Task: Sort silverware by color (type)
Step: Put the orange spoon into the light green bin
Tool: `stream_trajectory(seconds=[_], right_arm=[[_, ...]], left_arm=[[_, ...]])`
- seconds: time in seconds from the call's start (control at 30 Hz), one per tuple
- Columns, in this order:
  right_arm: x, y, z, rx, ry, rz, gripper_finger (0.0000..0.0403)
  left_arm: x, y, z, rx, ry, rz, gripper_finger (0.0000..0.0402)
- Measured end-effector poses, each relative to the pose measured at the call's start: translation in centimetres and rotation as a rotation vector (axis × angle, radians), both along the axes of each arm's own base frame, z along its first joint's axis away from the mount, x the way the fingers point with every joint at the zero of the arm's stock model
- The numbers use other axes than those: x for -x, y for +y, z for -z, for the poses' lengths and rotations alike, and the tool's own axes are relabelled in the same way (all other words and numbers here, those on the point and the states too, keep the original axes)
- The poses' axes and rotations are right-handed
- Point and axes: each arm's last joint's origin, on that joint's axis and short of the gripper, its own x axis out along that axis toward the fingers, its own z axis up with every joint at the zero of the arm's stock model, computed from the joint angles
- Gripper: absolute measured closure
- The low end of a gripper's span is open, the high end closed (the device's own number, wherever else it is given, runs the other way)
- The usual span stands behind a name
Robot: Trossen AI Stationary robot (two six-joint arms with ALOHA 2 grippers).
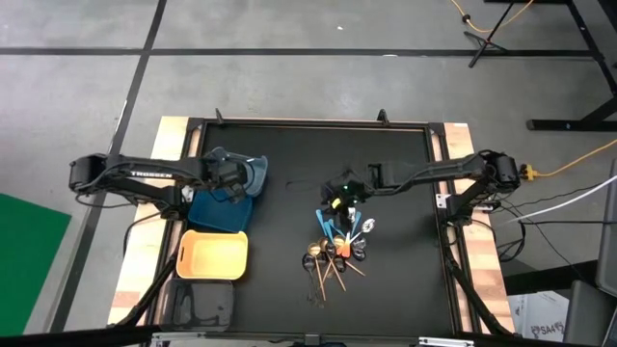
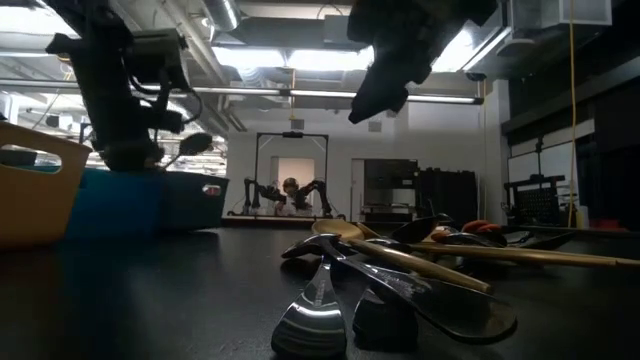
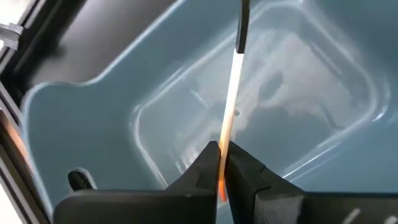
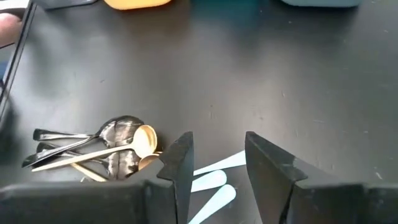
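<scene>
While the left arm reaches over the blue bin (image 1: 224, 207) in the high view, its gripper (image 1: 231, 185) sits above that bin's upper end, with the yellow bin (image 1: 212, 254) just below the blue one and a grey bin (image 1: 204, 305) below that at the table's (image 1: 289, 164) near edge. The right gripper (image 1: 339, 200) hovers at the top of the silverware pile (image 1: 337, 246), which lies right of centre on the black table; light blue pieces (image 1: 333, 229) point up toward it, and gold and dark ones fan out beneath.

At table height, the left gripper (image 2: 130, 150) hangs over the blue bin (image 2: 150, 205), holding a spoon (image 2: 190, 146) whose bowl sticks out to the side, clear of the bin. The right gripper (image 2: 385, 90) hangs above the pile (image 2: 400, 270), not touching it. A gold spoon (image 2: 400, 255) lies across dark ones.

From the left wrist, the fingers (image 3: 205, 174) are pinched on a thin handle (image 3: 231, 112), orange where gripped, running up over the blue bin's inside (image 3: 280, 93).

From the right wrist, the fingers (image 4: 180, 165) stand apart above the light blue pieces (image 4: 214, 180), holding nothing. Gold and black spoons (image 4: 106, 146) lie beside them.
</scene>
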Motion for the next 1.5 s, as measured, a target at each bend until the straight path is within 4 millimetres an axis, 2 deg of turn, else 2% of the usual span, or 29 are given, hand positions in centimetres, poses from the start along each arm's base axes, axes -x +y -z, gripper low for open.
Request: stream_trajectory(seconds=[0.33, 0.7, 0.97, 1.23, 1.5], right_arm=[[0.1, 1.8, 0.0, 0.001, 0.005, -0.052, 0.027], [1.4, 1.8, 0.9, 0.049, 0.151, -0.094, 0.027], [2.0, 1.8, 1.3, 0.126, 0.208, -0.213, 0.027], [2.5, 1.9, 1.5, 0.194, 0.196, -0.453, 0.027], [2.5, 2.0, 1.5, 0.182, 0.188, -0.496, 0.027]], left_arm=[[-0.3, 0.1, 0.7, 0.008, 0.042, 0.0, 0.0353], [-0.2, 0.1, 0.5, 0.007, 0.035, 0.0, 0.0349], [0.1, 0.0, -0.3, -0.007, -0.019, 0.0, 0.0351], [0.9, -0.2, -1.8, -0.032, -0.118, 0.001, 0.0351], [1.5, -0.4, -3.3, -0.056, -0.254, 0.005, 0.0351]])
